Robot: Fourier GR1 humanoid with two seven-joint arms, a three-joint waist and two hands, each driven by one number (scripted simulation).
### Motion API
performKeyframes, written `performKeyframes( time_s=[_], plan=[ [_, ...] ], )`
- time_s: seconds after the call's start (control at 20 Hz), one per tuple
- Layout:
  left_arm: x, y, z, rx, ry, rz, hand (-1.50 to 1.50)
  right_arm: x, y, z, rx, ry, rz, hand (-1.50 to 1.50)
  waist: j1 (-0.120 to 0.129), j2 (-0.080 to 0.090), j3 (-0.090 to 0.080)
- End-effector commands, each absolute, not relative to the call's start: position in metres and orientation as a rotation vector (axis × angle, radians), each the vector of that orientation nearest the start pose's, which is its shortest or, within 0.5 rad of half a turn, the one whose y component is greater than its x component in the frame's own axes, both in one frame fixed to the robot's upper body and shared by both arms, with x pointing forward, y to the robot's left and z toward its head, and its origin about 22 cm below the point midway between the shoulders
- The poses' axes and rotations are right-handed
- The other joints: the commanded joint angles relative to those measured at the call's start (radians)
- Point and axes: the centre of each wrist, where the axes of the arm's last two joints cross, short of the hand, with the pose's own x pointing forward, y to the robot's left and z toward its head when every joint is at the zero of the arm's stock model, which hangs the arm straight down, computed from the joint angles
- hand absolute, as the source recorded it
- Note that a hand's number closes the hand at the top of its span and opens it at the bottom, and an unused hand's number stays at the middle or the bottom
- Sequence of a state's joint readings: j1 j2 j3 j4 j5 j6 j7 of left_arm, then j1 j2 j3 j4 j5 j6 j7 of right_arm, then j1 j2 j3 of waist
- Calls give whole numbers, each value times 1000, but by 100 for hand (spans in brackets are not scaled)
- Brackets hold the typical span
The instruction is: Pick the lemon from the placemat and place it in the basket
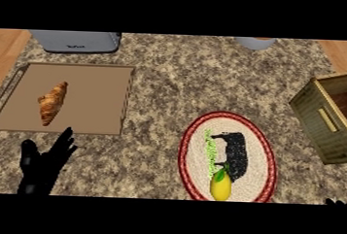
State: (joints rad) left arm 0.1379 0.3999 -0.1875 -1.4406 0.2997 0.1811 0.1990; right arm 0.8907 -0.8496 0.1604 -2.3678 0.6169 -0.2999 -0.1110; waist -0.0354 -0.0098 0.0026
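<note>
The yellow lemon with a green leaf lies at the near end of a round woven placemat that has a red rim and a black animal print. The wooden slatted basket stands at the counter's right edge, well apart from the mat. My left hand rests open at the lower left, fingers up, far left of the lemon. Only a black tip of my right hand shows at the lower right corner, to the right of the mat.
A brown tray with a croissant lies at the left. A grey toaster stands at the back left, and a grey round vessel at the back edge. Bare granite separates mat and basket.
</note>
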Motion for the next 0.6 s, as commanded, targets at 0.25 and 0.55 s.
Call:
performKeyframes(
  time_s=[0.25, 0.55],
  plan=[
    [184, 307, -55, 155, -1001, -17, 0, 56, -251, 134, -724, -1651, 1056, -150, 31, 9, -5],
    [188, 301, -59, 154, -1032, -34, 0, 76, -241, 105, -776, -1616, 1085, -150, 38, 10, -5]
  ],
)
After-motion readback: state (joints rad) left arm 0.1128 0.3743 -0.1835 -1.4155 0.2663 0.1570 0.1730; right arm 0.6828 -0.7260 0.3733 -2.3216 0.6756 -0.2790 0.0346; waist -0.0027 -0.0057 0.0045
